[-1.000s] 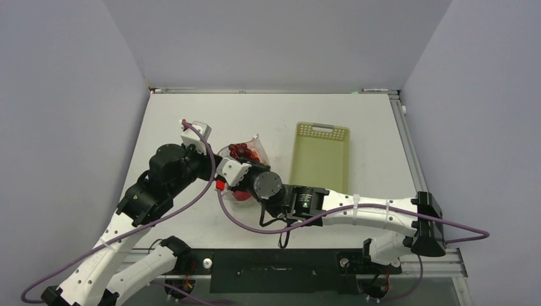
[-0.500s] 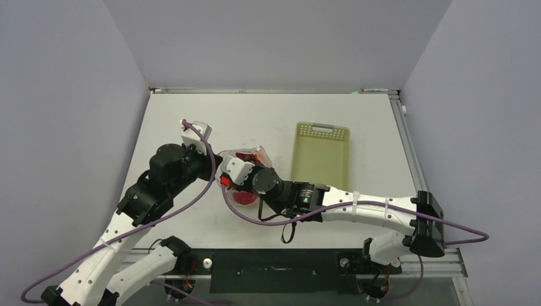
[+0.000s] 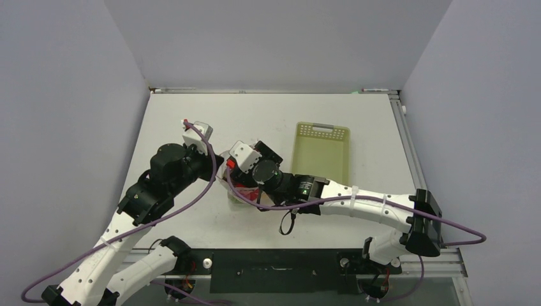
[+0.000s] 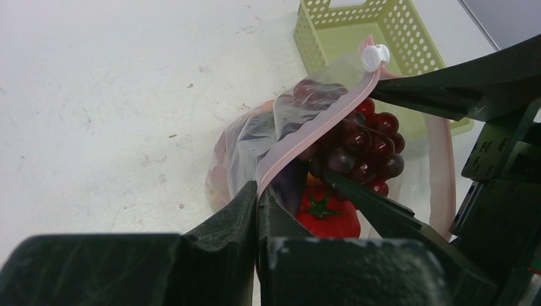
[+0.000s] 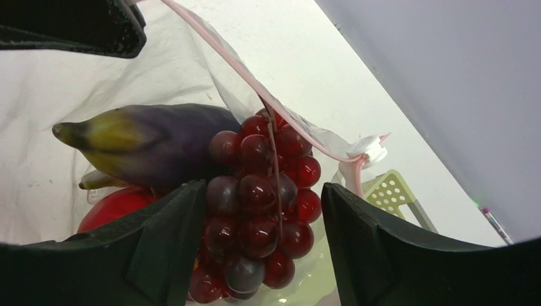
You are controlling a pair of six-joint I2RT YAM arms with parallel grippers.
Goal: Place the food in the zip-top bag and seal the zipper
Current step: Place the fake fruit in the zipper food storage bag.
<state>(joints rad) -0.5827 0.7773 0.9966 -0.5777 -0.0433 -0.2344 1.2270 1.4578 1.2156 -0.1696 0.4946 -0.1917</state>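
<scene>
The clear zip-top bag point(image 4: 255, 137) lies on the table with its mouth held up. My left gripper point(image 4: 258, 191) is shut on the pink zipper point(image 4: 306, 137) strip at the near end; the white slider point(image 4: 374, 56) sits at the far end. Food lies inside: dark red grapes point(image 5: 261, 204), a purple eggplant point(image 5: 153, 140) and a red tomato point(image 5: 118, 207). My right gripper point(image 5: 263, 187) is open in the bag's mouth, with its fingers on either side of the grapes and a gap on the right side. From above, both gripper heads hide most of the bag point(image 3: 233, 193).
The pale yellow-green mesh basket point(image 3: 319, 159) stands just right of the bag, close behind the slider point(image 5: 370, 151). My right forearm point(image 3: 357, 207) stretches across the near table. Grey walls close in the left, back and right.
My right gripper is still over the bag's mouth and its jaws are open around the grapes. The left gripper keeps its hold on the zipper.
</scene>
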